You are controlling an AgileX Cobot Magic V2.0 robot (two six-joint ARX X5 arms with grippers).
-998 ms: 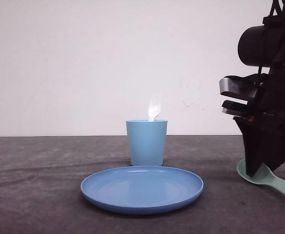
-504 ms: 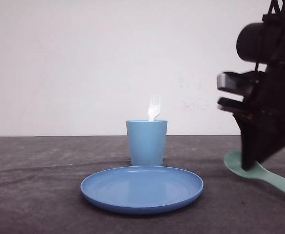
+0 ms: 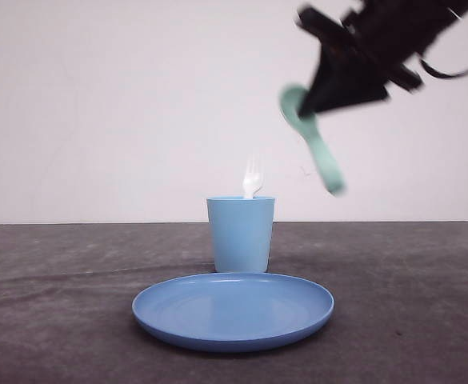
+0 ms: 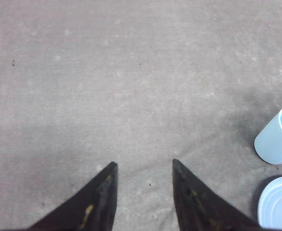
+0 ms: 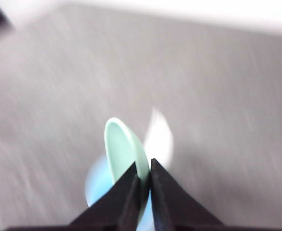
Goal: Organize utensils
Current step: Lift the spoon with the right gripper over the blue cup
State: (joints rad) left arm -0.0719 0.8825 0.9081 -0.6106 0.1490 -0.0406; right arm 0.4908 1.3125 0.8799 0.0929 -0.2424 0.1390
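The right pincer (image 3: 318,100) is pinched on the spoon (image 3: 315,140), its 2 fingers (image 5: 131,192) pressed against the bowl's edge in the right wrist view. It now hangs high in the air, up and to the right of the cup (image 3: 241,234); 1 second ago it was low at the right edge of the front view with the spoon lying on the tabletop (image 3: 58,304). The spoon has left the tabletop: its bowl sits at the pincer and its handle slants down and to the right, the tip above the cup's rim level and to the cup's right. Motion blur smears the arm and spoon.

The fork (image 3: 253,178) stands in the cup, tines up above the rim, as before. The plate (image 3: 234,310) lies just in front of the cup, unmoved.

The left pincer (image 4: 143,168) is spread, nothing between its fingers, over bare tabletop, with the cup and plate off to one side.
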